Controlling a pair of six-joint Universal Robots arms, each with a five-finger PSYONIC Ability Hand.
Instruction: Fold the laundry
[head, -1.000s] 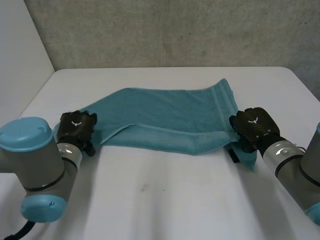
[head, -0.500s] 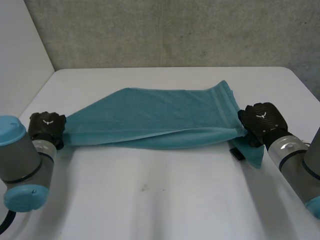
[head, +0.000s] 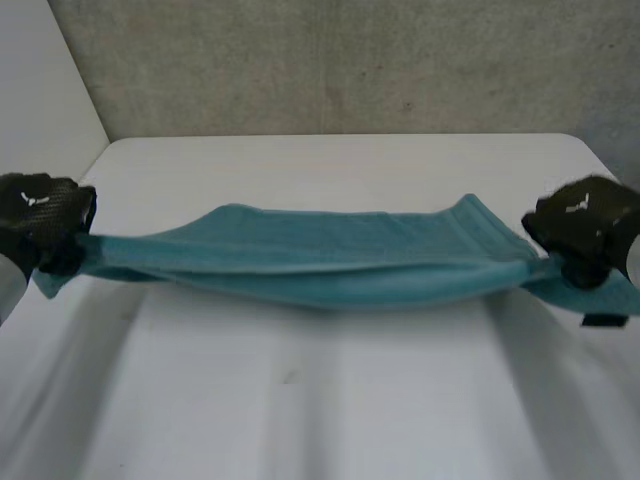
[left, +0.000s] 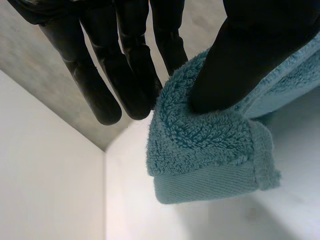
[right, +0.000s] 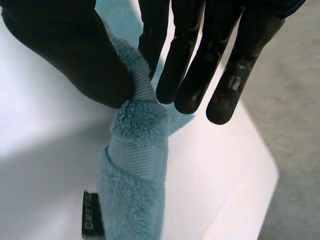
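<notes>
While we are holding the teal terry towel (head: 330, 265) stretched between our two hands, we are judging it to be soft, light and limp: its thick pile is giving way under the thumbs, and its middle is sagging slightly toward the white table (head: 300, 400) even under tension. It is not going to hold any shape by itself, so we are counting on firm pinches at the end corners, on or just beside the flat woven hem band (right: 137, 150), where the pile is thinner and less likely to creep out of a grip. Our left hand (head: 40, 215) is pinching one bunched end corner, with its thumb (left: 240, 60) pressing the cloth against straight fingers (left: 100, 85), and a short tail is drooping past the thumb. Our right hand (head: 585, 225) is pinching the opposite end in the same way, thumb against fingers, with the hem and a small black label (right: 92, 220) hanging below its fingertips. Compared with a second ago, when the towel was lying broad and slack on the table with both hands much closer together, the hands are now sitting far apart and higher. The cloth is being drawn into a narrow, nearly taut band running from one hand to the other, while its far part is still lying on the table.
</notes>
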